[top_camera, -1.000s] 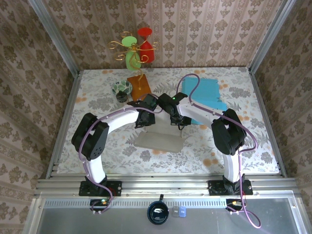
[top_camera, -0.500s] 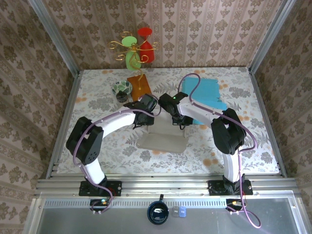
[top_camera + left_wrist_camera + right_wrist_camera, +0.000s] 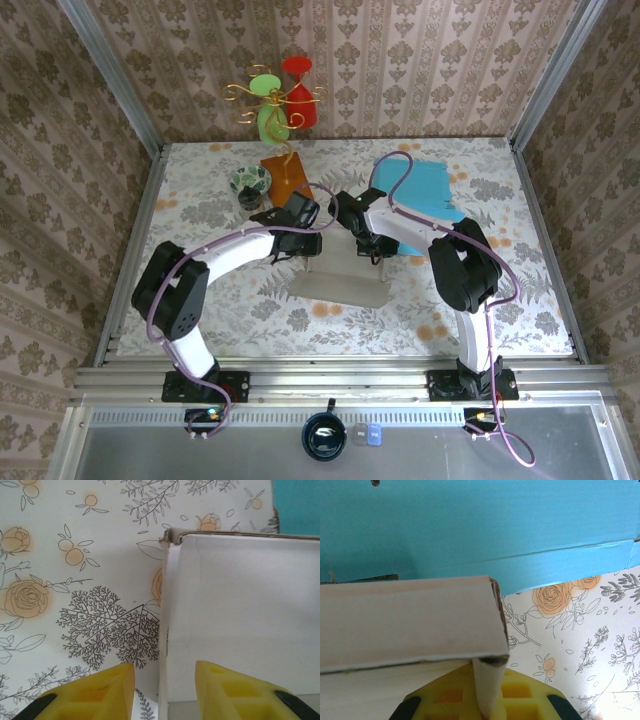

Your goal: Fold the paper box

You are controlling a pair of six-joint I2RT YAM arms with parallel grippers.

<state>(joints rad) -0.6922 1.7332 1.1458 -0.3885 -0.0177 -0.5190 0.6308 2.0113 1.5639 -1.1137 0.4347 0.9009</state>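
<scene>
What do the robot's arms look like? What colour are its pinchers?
The left arm and right arm are white tubes with chunky black joints, each trailing a looping purple cable. The left gripper and right gripper have blocky yellow fingers with black bits behind.

A robot lab cell dressed like a home. Damask wallpaper panels (image 3: 420, 70) stand inside bare aluminium framing (image 3: 112, 78), and a floral-covered table (image 3: 540, 290) meets a metal mounting rail (image 3: 340, 382) along the frame's bottom.

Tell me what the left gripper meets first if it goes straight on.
The left gripper would likely meet the edge of the white cardboard box, just ahead between its open jaws.
</scene>
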